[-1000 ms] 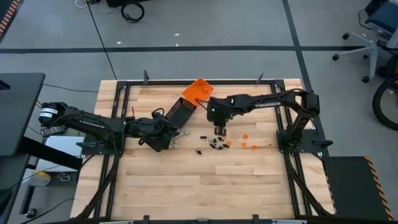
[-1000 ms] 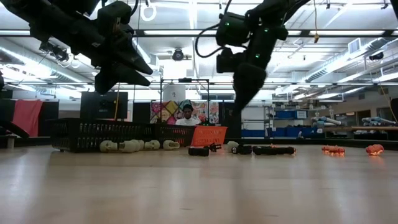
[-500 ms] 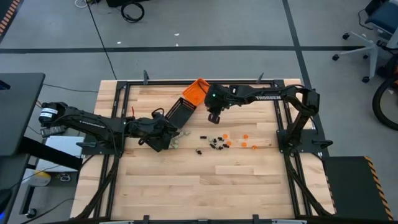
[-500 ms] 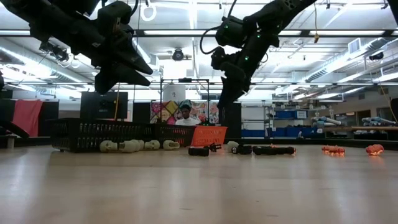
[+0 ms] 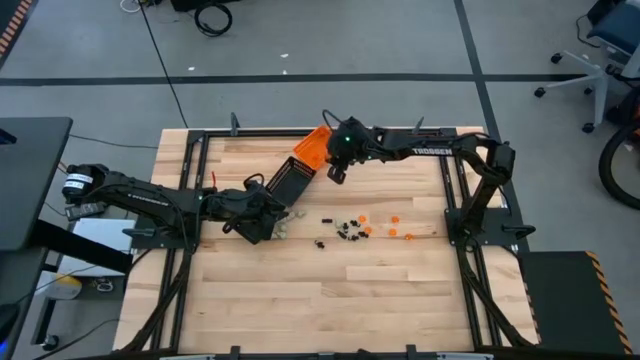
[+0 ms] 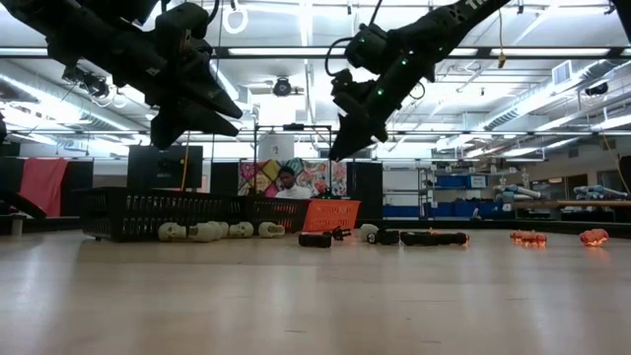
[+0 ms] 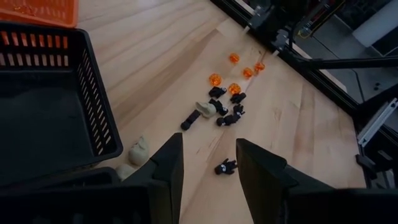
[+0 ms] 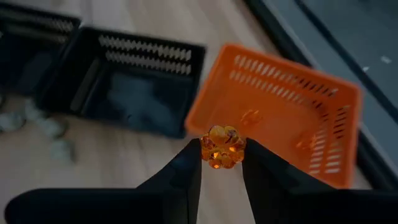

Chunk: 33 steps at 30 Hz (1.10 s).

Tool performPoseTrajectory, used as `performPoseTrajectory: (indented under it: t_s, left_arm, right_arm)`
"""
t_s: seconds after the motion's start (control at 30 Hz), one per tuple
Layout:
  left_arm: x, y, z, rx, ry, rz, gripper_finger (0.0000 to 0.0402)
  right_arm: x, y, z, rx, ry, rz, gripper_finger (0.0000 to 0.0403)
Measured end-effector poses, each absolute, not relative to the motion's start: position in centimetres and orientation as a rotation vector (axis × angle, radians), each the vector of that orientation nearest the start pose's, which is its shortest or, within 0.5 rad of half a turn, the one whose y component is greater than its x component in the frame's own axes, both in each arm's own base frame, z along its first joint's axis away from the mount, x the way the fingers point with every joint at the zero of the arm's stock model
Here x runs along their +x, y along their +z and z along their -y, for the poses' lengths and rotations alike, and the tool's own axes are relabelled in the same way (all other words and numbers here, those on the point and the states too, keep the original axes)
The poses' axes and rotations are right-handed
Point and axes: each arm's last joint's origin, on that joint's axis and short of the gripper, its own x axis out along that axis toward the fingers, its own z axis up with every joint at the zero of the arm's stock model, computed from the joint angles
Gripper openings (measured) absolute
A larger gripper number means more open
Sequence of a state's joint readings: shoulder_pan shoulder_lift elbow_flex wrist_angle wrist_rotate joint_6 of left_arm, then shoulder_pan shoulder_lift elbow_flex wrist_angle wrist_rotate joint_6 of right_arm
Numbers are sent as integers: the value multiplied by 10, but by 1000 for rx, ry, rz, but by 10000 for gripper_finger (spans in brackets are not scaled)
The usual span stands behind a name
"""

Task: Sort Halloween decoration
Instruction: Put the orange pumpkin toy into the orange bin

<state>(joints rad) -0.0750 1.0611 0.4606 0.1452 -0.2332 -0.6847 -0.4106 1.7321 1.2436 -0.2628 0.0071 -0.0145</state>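
Observation:
My right gripper [image 8: 222, 157] is shut on a small orange trinket [image 8: 222, 144]. It hangs high above the table beside the orange tray [image 5: 318, 143], slanting down toward it. That tray [image 8: 280, 112] holds a few orange trinkets [image 8: 250, 117]. Loose black trinkets [image 5: 348, 229] and orange ones [image 5: 393, 220] lie on the wood mid-table. Whitish trinkets [image 7: 138, 150] lie by the black tray [image 7: 50, 106]. My left gripper [image 7: 208, 168] hovers open near that tray, with a black trinket [image 7: 225, 166] on the table below it. My right gripper pinches the orange trinket by its two opposite sides [image 8: 209, 149] between the free ends of its fingers. The fingers slant downward from the table's right side. The trinket is lifted clear of the table, above the wood just short of the orange tray.
A second black tray [image 8: 25, 31] stands beside the first one. The black metal frame [image 5: 460, 200] runs along the table's edges. Bare wood [image 5: 330, 300] fills the near half of the table. A person [image 6: 286, 182] sits in the room beyond the far edge.
My right gripper has risen from above the loose trinkets and swung toward the far edge and the orange tray, tipping from pointing straight down to a slant. It stays shut on the orange trinket, which is carried along clear of the table.

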Motion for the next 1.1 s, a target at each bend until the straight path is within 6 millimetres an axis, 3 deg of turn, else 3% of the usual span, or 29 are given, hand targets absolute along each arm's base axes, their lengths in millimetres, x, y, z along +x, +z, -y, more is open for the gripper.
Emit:
performPoseTrajectory:
  t_s: [0.5,0.83,1.1]
  left_arm:
    - [213,203,7,-579,385,-345,125]
    - [213,203,5,-528,390,-351,125]
    - [213,204,4,-537,394,-345,125]
  right_arm:
    - [351,239,165,202,-493,-663,107]
    - [405,237,194,254,-551,-674,107]
    - [410,212,209,400,-621,-766,107]
